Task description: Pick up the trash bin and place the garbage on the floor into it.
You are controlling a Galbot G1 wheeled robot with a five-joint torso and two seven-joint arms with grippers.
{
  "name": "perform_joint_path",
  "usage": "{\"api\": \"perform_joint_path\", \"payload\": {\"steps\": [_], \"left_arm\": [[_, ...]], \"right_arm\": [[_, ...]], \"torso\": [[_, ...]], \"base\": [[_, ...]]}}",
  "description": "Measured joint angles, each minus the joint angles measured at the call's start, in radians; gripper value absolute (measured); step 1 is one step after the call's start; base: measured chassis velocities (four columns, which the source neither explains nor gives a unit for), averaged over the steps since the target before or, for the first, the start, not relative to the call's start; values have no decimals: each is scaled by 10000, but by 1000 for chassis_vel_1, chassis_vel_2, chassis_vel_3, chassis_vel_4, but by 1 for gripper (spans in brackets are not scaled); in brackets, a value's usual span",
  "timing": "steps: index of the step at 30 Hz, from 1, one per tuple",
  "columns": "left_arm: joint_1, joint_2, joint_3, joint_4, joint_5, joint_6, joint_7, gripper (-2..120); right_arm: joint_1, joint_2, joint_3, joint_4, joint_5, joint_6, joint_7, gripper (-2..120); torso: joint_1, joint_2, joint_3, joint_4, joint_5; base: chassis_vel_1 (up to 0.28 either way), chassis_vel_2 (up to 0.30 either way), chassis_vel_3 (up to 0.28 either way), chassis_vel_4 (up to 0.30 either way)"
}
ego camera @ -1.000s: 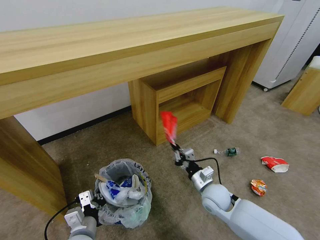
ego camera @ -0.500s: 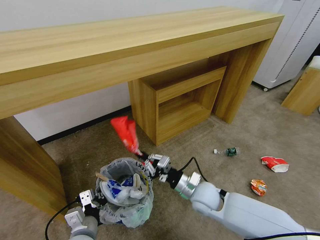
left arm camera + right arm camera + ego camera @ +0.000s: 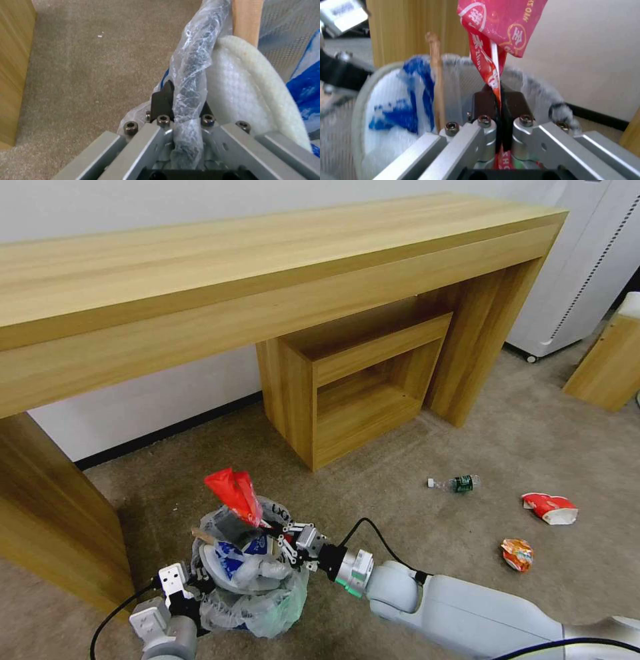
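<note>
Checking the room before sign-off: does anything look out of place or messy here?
Yes. Litter lies on the floor: a green-label bottle, a red-white carton and an orange wrapper. The trash bin, gripped at its rim by the left gripper, is heaped full. The right gripper holds a red wrapper above it.

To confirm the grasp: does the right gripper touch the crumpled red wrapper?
Touching. The right wrist view shows the right gripper shut on the crumpled red wrapper.

Hidden and cut off around the trash bin (image 3: 250, 580)

You can't read the bag's black lettering, partly covered by the right gripper. Your left gripper (image 3: 181, 105) pinches the bag-wrapped rim, which covers one fingertip; the wooden stick (image 3: 247, 20) runs off frame.
</note>
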Motion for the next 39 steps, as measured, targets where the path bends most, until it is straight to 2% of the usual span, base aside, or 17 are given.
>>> {"api": "perform_joint_path", "payload": {"steps": [3, 6, 12, 13, 17, 19, 20, 23, 24, 27, 29, 31, 33, 35, 36, 38, 39], "left_arm": [[9, -10, -1, 0, 15, -1, 6, 0], [2, -23, 4, -1, 27, -4, 12, 0], [-28, -20, 24, 28, 36, -4, 16, 0], [-28, -20, 24, 28, 36, -4, 16, 0], [-37, 1, 26, 41, 29, -8, 19, 0], [-39, 28, 28, 47, 13, -12, 19, 0], [-39, 28, 28, 47, 13, -12, 19, 0], [-42, 89, 9, 47, -24, -20, 22, 0], [-42, 89, 9, 47, -24, -20, 22, 0], [-29, 167, -27, 46, -69, -21, 23, 0], [-30, 184, -34, 47, -78, -21, 23, 0], [-74, 281, -70, 107, -136, -22, 23, 0], [-81, 306, -83, 114, -162, -22, 22, 0], [-84, 358, -131, 118, -202, -22, 20, 0], [-84, 358, -131, 118, -202, -22, 20, 0], [-52, 393, -136, 104, -222, 6, 18, 0], [-52, 393, -136, 104, -222, 6, 18, 0]], "right_arm": [[-47, -19, -2, -81, -21, -7, 16, 0], [-107, -39, 40, -136, -61, -63, 28, 7], [-144, -39, 160, -167, -95, -87, 53, 32], [-144, -39, 160, -167, -95, -87, 53, 32], [-143, -19, 209, -186, -104, -100, 64, 45], [-143, 10, 217, -212, -112, -112, 93, 57], [-143, 10, 217, -212, -112, -112, 93, 57], [-172, -13, 311, -120, -87, -120, 104, 70], [-172, -13, 311, -120, -87, -120, 104, 70], [-366, -164, 844, 413, 159, -205, 205, 86], [-414, -212, 985, 569, 232, -248, 224, 89], [-658, -509, 1695, 1342, 494, -438, 251, 97], [-720, -602, 1903, 1539, 554, -460, 250, 98], [-987, -903, 2680, 2062, 756, -550, 301, 99], [-987, -903, 2680, 2062, 756, -550, 301, 99], [-1368, -1118, 3569, 2290, 882, -733, 634, 99], [-1368, -1118, 3569, 2290, 882, -733, 634, 99]], "torso": [[0, 0, 0, 0, 0], [-1, 0, 0, 0, 0], [0, 0, 0, 0, 0], [0, 0, 0, 0, 0], [0, 0, 0, 0, 0], [0, 0, 0, 0, 0], [0, 0, 0, 0, 0], [0, 0, 0, 0, 1], [0, 0, 0, 0, 1], [-1, 0, 0, 1, 1], [0, 0, 0, 0, 1], [0, 0, 0, 0, 0], [0, 0, 0, 0, 1], [0, 0, -1, 0, 1], [0, 0, -1, 0, 1], [0, 0, -1, 2, 0], [0, 0, -1, 2, 0]], "base": [[0, 0, 0, 0], [0, 0, 0, 0], [0, 0, 0, 0], [0, 0, 0, 0], [0, 0, 0, 0], [0, 0, 0, 0], [0, 0, 0, 0], [0, 0, 0, 0], [0, 0, 0, 0], [0, 0, 0, 0], [0, 0, 0, 0], [0, 0, 0, 0], [0, 0, 0, 0], [0, 0, 0, 0], [0, 0, 0, 0], [0, 0, 0, 0], [0, 0, 0, 0]]}}
